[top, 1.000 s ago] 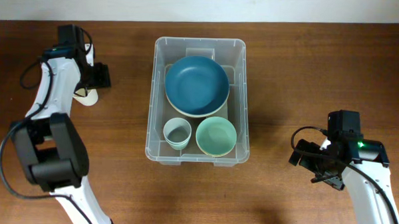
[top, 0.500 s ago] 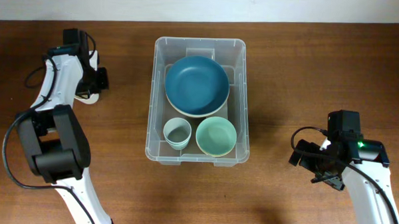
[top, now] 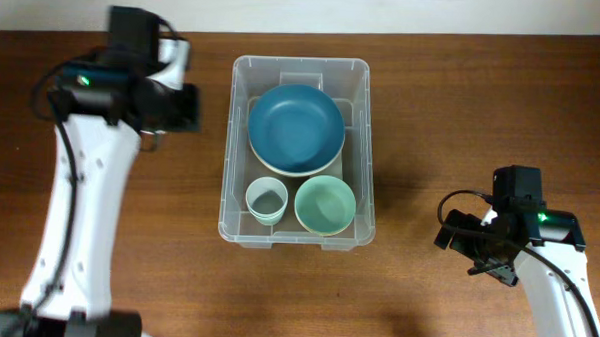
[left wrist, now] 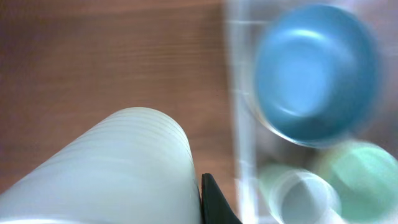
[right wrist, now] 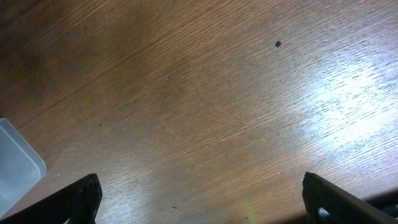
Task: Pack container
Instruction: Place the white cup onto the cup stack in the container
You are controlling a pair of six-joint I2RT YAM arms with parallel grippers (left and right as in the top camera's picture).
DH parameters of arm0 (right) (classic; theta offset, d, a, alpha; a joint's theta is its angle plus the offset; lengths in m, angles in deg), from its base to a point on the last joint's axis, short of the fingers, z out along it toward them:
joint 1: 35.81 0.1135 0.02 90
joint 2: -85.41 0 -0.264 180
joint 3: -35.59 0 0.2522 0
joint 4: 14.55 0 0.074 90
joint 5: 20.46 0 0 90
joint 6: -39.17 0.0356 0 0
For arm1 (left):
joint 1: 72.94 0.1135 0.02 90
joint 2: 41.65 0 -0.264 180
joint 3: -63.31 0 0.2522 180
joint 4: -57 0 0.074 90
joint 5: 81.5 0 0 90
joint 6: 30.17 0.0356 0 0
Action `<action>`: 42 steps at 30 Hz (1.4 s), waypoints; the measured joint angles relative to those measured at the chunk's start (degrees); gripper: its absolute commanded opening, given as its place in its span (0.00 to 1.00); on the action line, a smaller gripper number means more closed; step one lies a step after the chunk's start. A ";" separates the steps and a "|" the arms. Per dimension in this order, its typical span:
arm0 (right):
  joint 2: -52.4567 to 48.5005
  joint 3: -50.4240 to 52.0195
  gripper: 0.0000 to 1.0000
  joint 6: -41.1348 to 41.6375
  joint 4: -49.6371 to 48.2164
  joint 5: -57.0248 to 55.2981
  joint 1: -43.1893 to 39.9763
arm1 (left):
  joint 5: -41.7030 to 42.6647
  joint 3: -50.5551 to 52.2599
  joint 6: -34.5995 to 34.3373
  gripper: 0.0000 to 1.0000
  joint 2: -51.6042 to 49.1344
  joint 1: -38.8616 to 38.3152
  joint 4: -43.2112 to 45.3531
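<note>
Left jaws pinch a pale ribbed cup (left wrist: pixel 112 168) beside the container (top: pixel 226 186), while right jaws hang spread over the bench (right wrist: pixel 186 112).

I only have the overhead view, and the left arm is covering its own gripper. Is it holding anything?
Observer: Yes. The left wrist view shows the left gripper shut on a pale ribbed cup, with one black finger against its side.
Operator: And the right one, open or shut?
Observer: The right gripper is open and empty. Its wrist view shows both fingers spread above the bare table, and one corner of the container shows at the edge.
</note>
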 measured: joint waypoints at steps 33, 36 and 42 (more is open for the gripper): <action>0.00 0.00 0.99 0.00 0.07 0.00 0.00 | 3.56 14.86 -2.16 0.52 -2.45 -23.96 -1.53; 0.00 -0.02 0.95 0.04 0.11 0.00 0.00 | 1.77 14.47 -2.16 0.54 -2.45 -23.93 -1.33; -0.31 -8.22 0.50 -0.04 3.93 -0.09 0.00 | -3.19 13.16 -2.16 0.57 2.82 -19.08 4.09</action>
